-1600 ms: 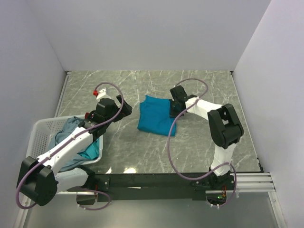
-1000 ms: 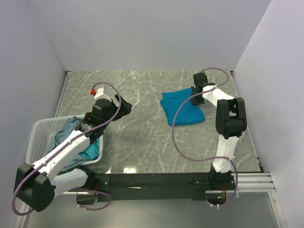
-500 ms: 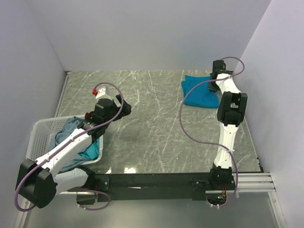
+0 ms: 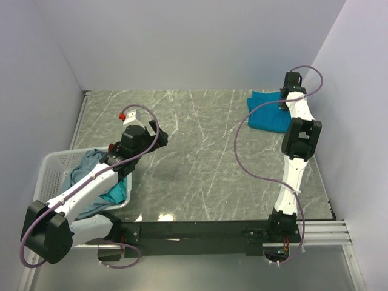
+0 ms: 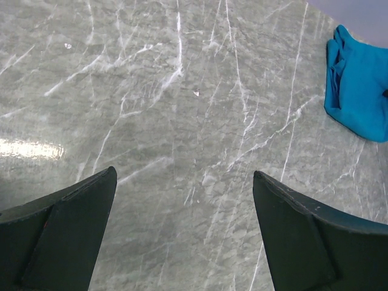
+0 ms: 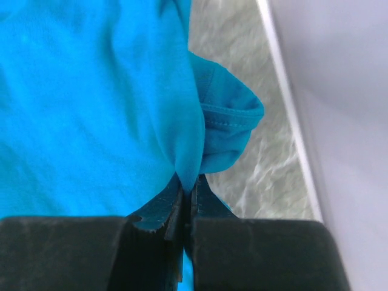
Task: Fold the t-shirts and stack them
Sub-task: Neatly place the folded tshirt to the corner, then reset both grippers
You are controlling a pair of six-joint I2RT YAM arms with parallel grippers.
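Observation:
A folded bright teal-blue t-shirt (image 4: 267,113) lies at the far right corner of the marble table; it also shows in the left wrist view (image 5: 359,91) and fills the right wrist view (image 6: 91,103). My right gripper (image 4: 285,102) is shut on a pinch of its cloth (image 6: 188,179) at the shirt's right edge, close to the right wall. Grey-blue and teal t-shirts (image 4: 97,176) lie crumpled in the white basket (image 4: 51,167) at the near left. My left gripper (image 5: 185,182) is open and empty over bare table near the basket (image 4: 159,138).
The right wall (image 6: 339,91) stands right beside the held shirt edge. The table's back edge (image 4: 188,91) meets the rear wall. Marble surface (image 4: 200,157) stretches between the two arms.
My right gripper has dragged the teal-blue shirt from the table's middle to the far right corner. The left arm has stayed nearly still.

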